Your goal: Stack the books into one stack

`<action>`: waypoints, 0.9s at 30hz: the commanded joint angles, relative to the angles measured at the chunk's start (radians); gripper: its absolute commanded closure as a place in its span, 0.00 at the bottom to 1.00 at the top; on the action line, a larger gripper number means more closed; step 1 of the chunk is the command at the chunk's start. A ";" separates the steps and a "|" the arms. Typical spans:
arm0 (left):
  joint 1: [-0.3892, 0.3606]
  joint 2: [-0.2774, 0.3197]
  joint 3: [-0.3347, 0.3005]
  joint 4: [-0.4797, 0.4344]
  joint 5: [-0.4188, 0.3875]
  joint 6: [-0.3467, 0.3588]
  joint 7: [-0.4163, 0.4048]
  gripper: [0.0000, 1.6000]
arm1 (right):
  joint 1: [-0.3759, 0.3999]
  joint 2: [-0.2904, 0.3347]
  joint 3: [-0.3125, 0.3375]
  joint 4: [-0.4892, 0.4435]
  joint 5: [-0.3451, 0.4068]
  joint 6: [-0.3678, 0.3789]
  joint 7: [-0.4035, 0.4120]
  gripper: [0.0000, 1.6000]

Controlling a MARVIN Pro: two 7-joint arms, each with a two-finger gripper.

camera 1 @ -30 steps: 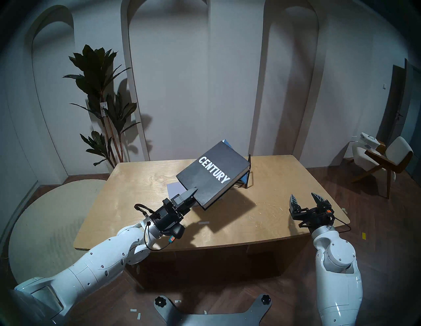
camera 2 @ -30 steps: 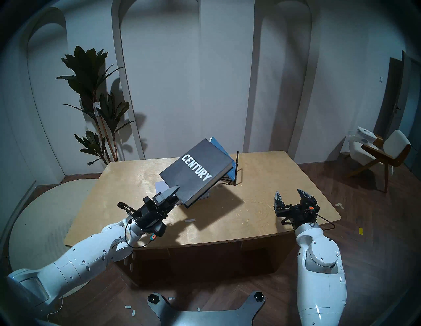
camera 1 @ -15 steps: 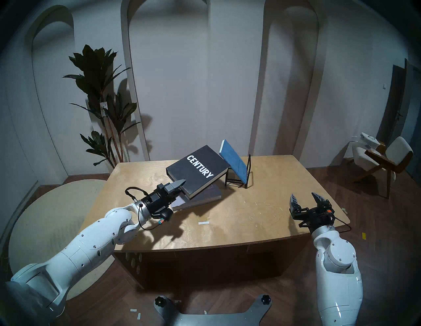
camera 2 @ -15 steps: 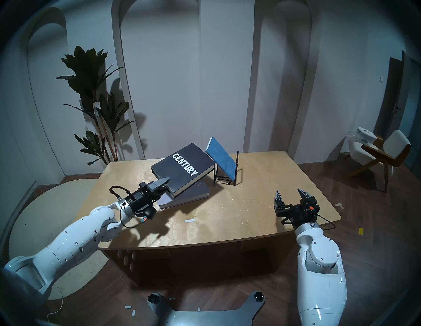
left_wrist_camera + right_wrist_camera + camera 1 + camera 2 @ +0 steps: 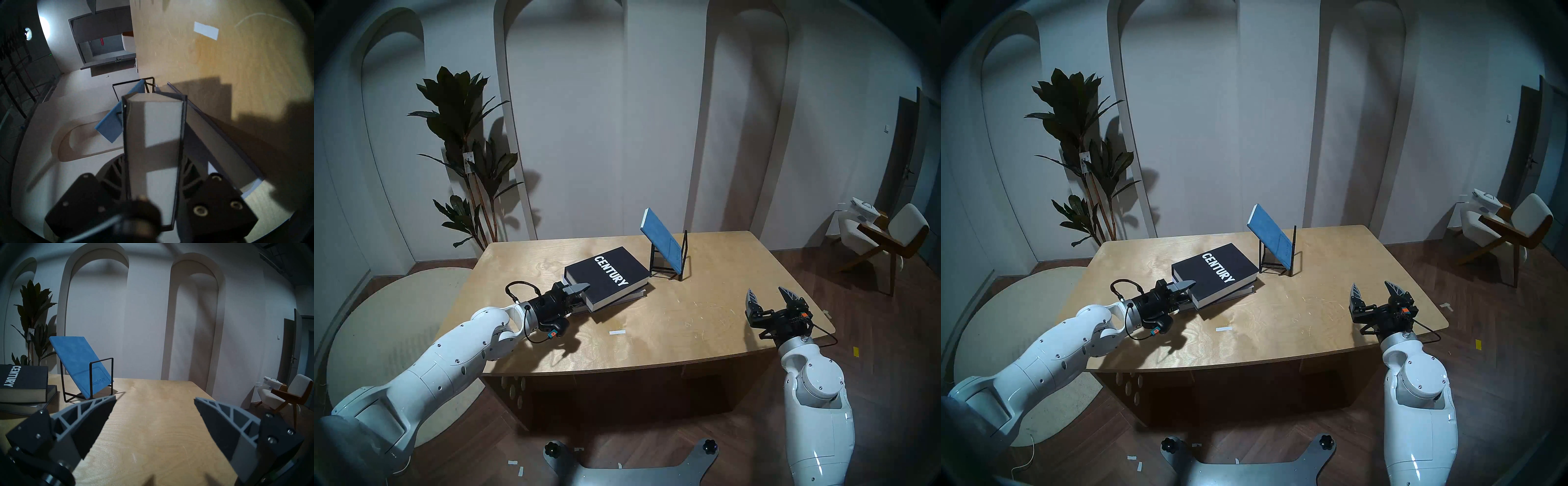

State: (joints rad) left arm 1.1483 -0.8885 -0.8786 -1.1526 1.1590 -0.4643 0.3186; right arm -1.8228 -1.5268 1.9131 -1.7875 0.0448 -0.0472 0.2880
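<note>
The thick black "CENTURY" book [image 5: 609,276] [image 5: 1215,275] lies flat on the pale grey-lavender book [image 5: 638,294] [image 5: 51,392] at the table's middle left. My left gripper [image 5: 583,294] [image 5: 1188,289] is shut on the black book's near-left corner. In the left wrist view the book's page edge [image 5: 153,144] fills the gap between the fingers. The blue notebook [image 5: 661,242] [image 5: 79,361] leans tilted in the black wire rack [image 5: 683,258], just right of the two books. My right gripper [image 5: 768,298] [image 5: 154,402] hovers open and empty over the table's right front.
The wooden table [image 5: 687,322] carries a small white tape strip [image 5: 617,332] near the front middle. A tall plant [image 5: 470,152] stands behind the table's left corner. A chair [image 5: 887,241] sits on the floor at the far right.
My left gripper has carried the black book from a raised tilt down and leftward onto the grey-lavender book. The blue notebook, earlier behind it, now shows fully. The right arm has not moved.
</note>
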 commanded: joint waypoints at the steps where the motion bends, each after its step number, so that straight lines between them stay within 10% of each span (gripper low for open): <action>1: -0.096 -0.049 -0.014 0.049 0.010 -0.001 -0.005 1.00 | 0.001 0.000 0.000 -0.024 0.000 -0.007 0.000 0.00; 15: -0.090 -0.006 0.004 0.075 0.078 -0.041 -0.008 1.00 | -0.001 0.002 -0.002 -0.027 0.001 -0.007 -0.004 0.00; 16: -0.091 -0.004 0.007 0.080 0.090 -0.039 0.000 0.00 | -0.001 0.002 -0.002 -0.027 0.001 -0.007 -0.004 0.00; 27: -0.155 0.080 -0.019 0.026 0.147 -0.066 -0.008 0.00 | 0.001 0.005 -0.003 -0.023 0.002 -0.007 -0.005 0.00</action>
State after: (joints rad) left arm 1.0629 -0.8745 -0.8760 -1.0859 1.2803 -0.4991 0.3013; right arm -1.8255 -1.5225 1.9093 -1.7890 0.0456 -0.0473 0.2822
